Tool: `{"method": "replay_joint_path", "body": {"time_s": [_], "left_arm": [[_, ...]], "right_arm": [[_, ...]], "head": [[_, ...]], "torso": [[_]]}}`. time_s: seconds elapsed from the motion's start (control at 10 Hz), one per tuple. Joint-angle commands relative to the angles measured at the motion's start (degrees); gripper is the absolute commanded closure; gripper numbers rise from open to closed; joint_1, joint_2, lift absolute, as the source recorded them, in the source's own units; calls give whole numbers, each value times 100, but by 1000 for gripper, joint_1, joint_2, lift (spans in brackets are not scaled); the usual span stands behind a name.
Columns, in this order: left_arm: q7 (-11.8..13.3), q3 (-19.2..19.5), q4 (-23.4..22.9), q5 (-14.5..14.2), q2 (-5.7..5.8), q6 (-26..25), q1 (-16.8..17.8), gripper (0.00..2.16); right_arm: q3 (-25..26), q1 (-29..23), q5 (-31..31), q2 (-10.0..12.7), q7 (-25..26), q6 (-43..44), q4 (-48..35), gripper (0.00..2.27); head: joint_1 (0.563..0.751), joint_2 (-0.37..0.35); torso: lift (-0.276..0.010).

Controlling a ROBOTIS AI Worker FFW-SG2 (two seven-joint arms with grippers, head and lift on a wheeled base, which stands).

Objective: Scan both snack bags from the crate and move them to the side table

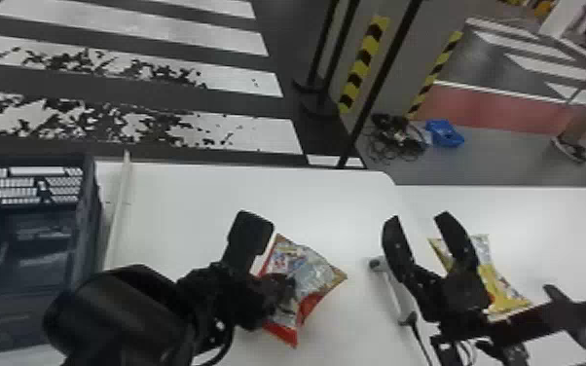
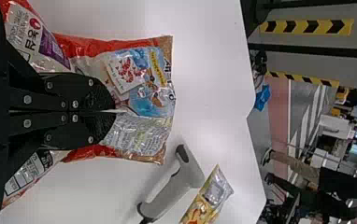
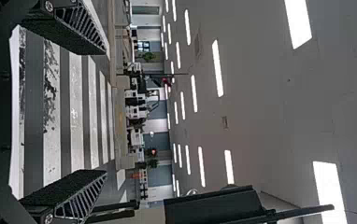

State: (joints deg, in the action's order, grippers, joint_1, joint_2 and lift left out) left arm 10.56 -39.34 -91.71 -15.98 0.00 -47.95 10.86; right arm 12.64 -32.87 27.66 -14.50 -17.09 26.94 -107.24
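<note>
In the head view my left gripper (image 1: 280,292) is over the red snack bag (image 1: 309,272) on the white table. The left wrist view has that gripper (image 2: 115,111) shut on the bag (image 2: 144,84), whose film creases at the fingertips. Open and holding nothing, my right gripper (image 1: 417,217) overlaps the yellow snack bag (image 1: 499,292) in the head view; this bag lies on the right-hand table. In the right wrist view that gripper's (image 3: 104,112) fingers are far apart. A white handheld scanner (image 1: 394,292) lies between the two bags.
The dark crate (image 1: 87,243) stands at the far left, with a pale bar (image 1: 120,209) along its right side. Behind the tables (image 1: 336,187) are black posts, a cable heap (image 1: 394,138) and a blue bin (image 1: 445,133) on the floor.
</note>
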Motion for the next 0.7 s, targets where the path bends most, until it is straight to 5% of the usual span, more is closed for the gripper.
{"method": "replay_joint_path", "body": {"time_s": [0.0,0.1,0.2,0.4,0.6], "left_arm": [[33,-162,-119,16,-15,-176,-93,1878],[60,-197,-66,34,-15,-176,-84,1875],[-28,-250,39,122,-15,-71,-75,1642],[-134,-311,101,447,-15,123,-49,124],[-345,-311,30,535,-15,281,-58,9]], "right_arm": [[2,27,2,-18,4,-19,2,80],[-16,27,11,-18,-5,-1,2,80],[-25,27,11,-18,-5,-1,-7,80],[-16,-35,28,-18,-5,17,-42,80],[11,-140,37,-35,-13,34,-112,80]], "head": [[695,-350],[695,-350],[695,-350],[695,-350],[695,-350]], "torso": [[-95],[-95],[-95],[-95],[-95]]}}
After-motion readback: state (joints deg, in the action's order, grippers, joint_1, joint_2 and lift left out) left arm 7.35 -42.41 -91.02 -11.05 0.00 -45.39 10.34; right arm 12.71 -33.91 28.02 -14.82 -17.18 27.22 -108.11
